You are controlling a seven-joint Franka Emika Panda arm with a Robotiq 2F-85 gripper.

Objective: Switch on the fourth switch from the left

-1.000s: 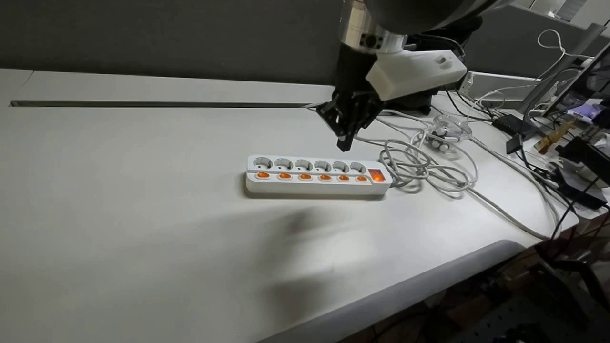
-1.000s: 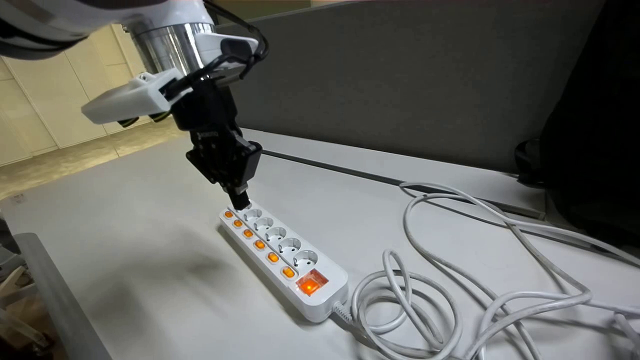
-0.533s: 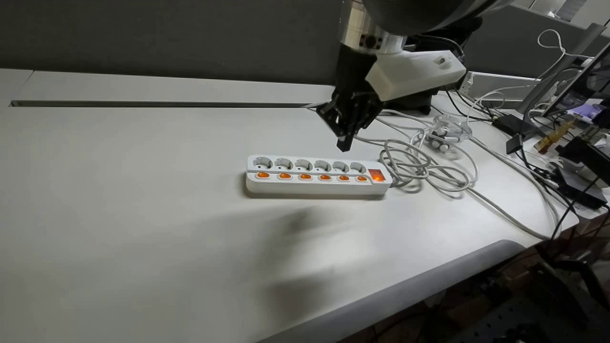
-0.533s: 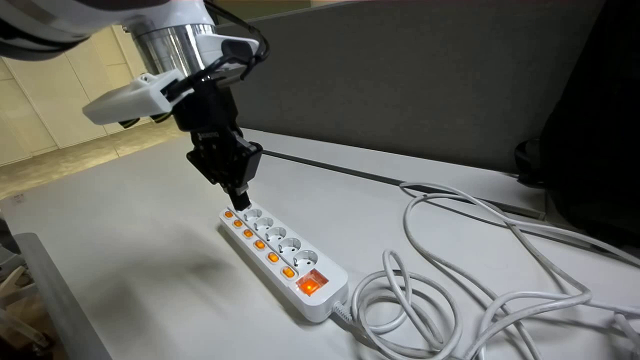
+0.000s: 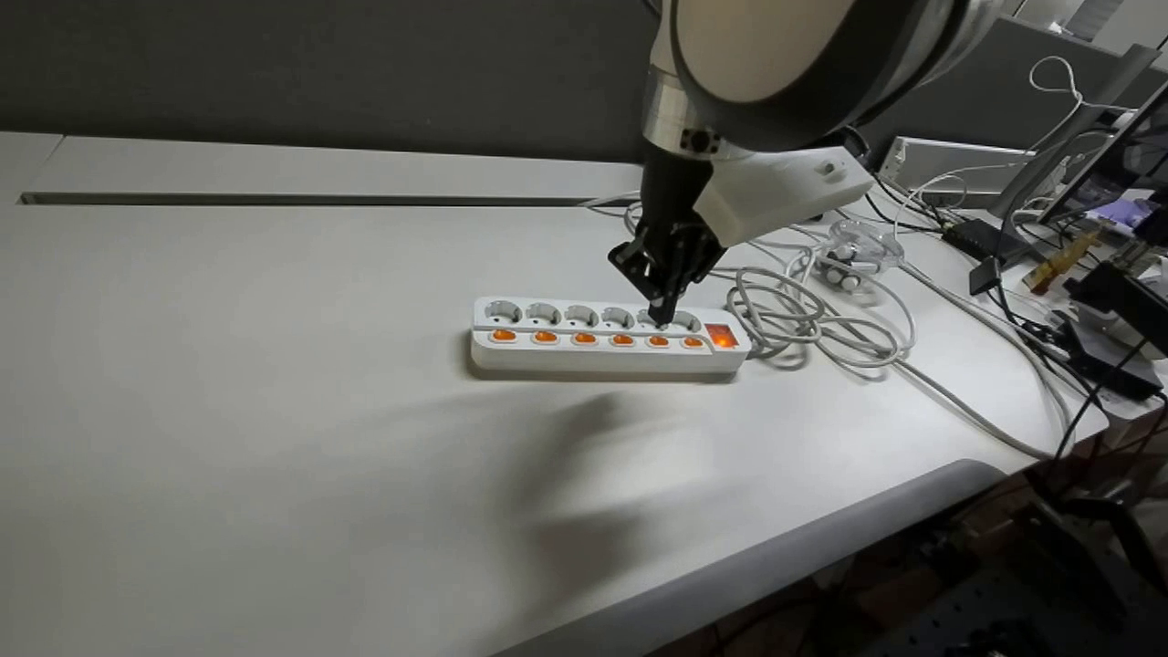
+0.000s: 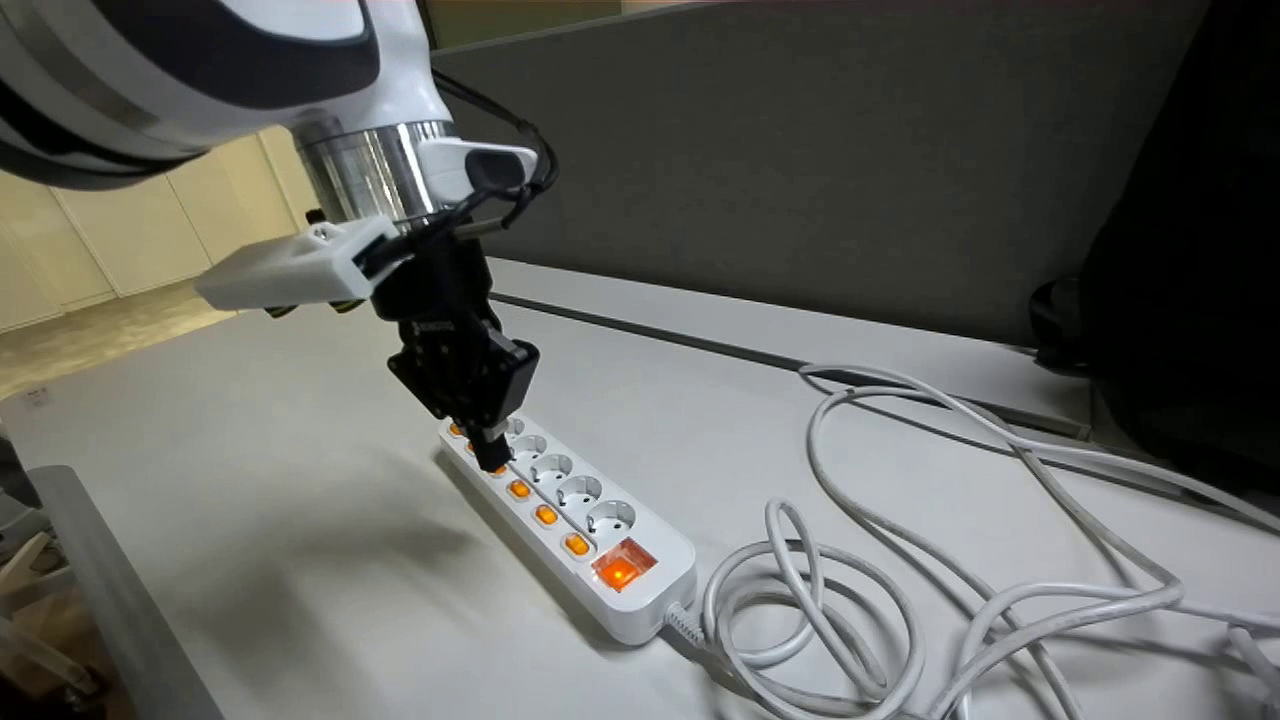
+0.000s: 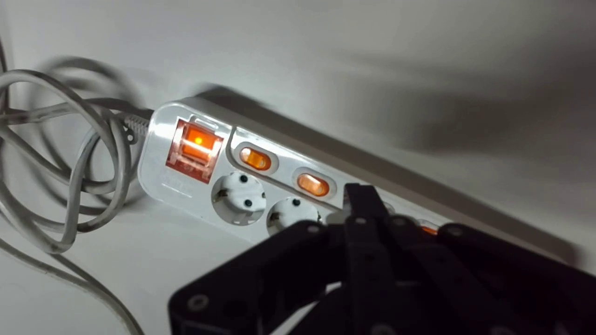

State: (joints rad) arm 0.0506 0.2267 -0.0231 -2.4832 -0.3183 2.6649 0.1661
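Nearest: the fingers [image 7: 365, 204], clenched with nothing between them, pointing down over the power strip [image 5: 602, 361]. Just changed: within the last half second they drop toward the strip, tips lower in both exterior views. Those views put the tips against different parts of the strip, so likely just above it, no contact yet. Roughly under them, the fourth switch [image 6: 519, 489]: the target, fourth in the strip's rocker row from the cable-free end, plain in both exterior views, blocked by the fingers in the wrist view. On or off, can't tell. The third switch [image 5: 584, 338] and fifth switch [image 7: 313, 184] sit right beside it on the strip, look identical. For the task: approach looks nearly done, press still to come. Next is probably a small aim correction, then straight down; risk is catching a neighbour or the wrong half of the rocker. The main switch [image 7: 199, 146] glows at the strip's cable end, so power probably reaches it. The cable [image 7: 76, 186] coils just beyond that end. Strip lies on the counter [image 5: 274, 411], unmoved, so no nudge. Farthest: grey partition [image 5: 319, 82] behind the strip.
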